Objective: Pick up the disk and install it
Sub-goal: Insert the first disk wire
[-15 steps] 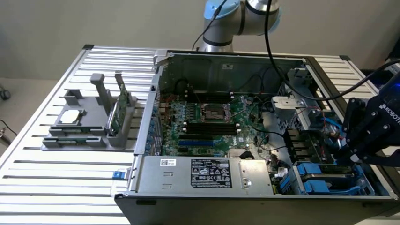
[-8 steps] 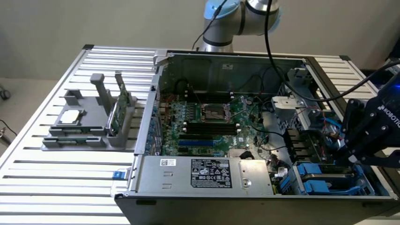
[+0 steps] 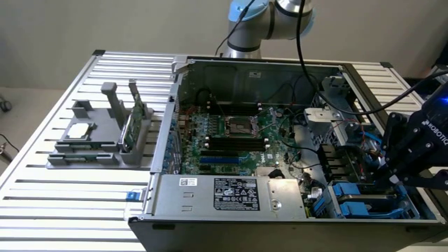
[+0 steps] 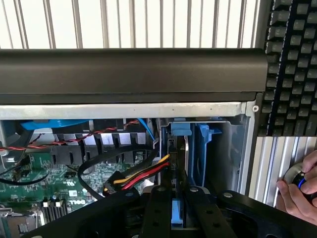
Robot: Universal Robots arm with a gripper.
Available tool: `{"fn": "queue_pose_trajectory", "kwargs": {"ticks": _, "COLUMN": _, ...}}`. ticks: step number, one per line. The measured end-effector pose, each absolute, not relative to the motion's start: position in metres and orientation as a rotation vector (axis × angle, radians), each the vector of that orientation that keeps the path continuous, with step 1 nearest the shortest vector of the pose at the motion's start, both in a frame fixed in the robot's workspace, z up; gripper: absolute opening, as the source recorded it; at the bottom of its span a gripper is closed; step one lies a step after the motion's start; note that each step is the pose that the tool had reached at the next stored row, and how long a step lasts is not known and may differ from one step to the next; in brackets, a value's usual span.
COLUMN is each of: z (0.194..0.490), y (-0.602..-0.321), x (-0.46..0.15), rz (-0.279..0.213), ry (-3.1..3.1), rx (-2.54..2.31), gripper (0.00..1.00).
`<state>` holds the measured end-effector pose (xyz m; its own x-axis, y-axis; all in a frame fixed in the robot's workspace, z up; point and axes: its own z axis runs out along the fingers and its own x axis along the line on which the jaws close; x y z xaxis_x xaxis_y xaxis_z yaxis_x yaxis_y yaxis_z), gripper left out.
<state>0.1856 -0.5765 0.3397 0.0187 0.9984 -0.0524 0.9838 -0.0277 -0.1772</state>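
My black gripper [image 3: 392,177] hangs over the drive bay at the front corner of the open computer case [image 3: 183,94], on the exterior view's right. In the wrist view its fingers [image 4: 157,213] are shut on a thin blue-edged piece seen edge-on, the disk [image 4: 177,218] in its blue carrier. Most of the disk is hidden by the fingers. Just ahead of it stands the drive bay with blue plastic carriers [image 4: 194,148] upright inside. In the exterior view a blue carrier [image 3: 357,203] lies in the bay below the gripper.
A red, yellow and black cable bundle [image 4: 141,174] runs beside the bay. The power supply [image 3: 231,194] and motherboard [image 3: 231,135] fill the case. A grey holder [image 3: 112,142] with a chip and green card stands on the slatted table. A hand [image 4: 297,193] and keyboard [image 4: 292,64] lie nearby.
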Motion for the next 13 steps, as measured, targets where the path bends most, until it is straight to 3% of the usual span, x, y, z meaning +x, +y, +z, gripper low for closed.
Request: {"fn": "queue_pose_trajectory", "kwargs": {"ticks": 13, "z": 0.3370, "y": -0.5765, "x": 0.1869, "rz": 0.246, "ry": -2.112, "rx": -2.186, "gripper": 0.16}}
